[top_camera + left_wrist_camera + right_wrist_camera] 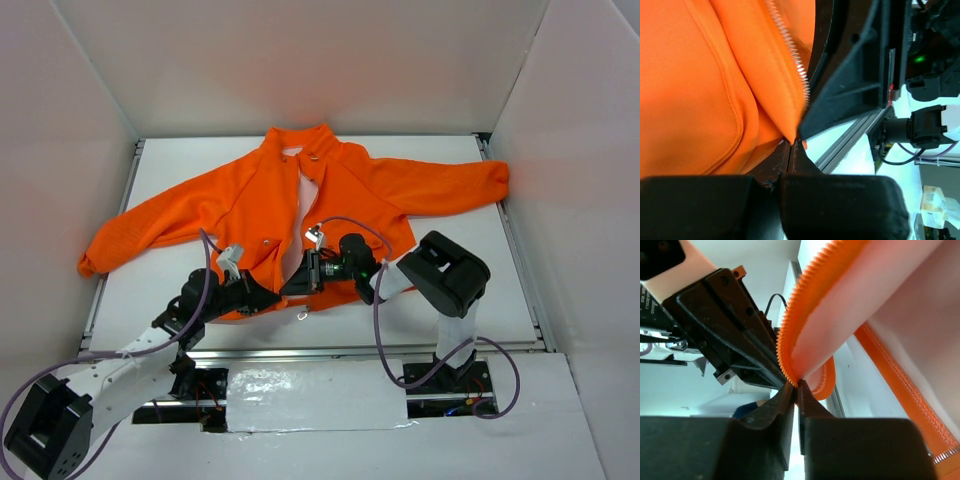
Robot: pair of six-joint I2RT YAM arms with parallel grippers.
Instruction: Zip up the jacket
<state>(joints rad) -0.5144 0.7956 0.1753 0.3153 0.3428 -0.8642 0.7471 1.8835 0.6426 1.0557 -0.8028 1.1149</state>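
Down at the jacket (350,190) hem, left fingers (772,169) sit clamped on one zipper edge; right fingers (771,407) close on the same edge.

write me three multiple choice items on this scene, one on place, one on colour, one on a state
1. Where on the table lies the jacket collar? A near edge; B far edge; C off the side.
2. The jacket colour? A orange; B blue; C grey.
3. The left gripper is: A wide open; B out of view; C shut on the jacket's bottom edge.
Answers: B, the collar sits at the overhead view's top; A, orange in every view; C, it pinches the jacket beside the zipper teeth.
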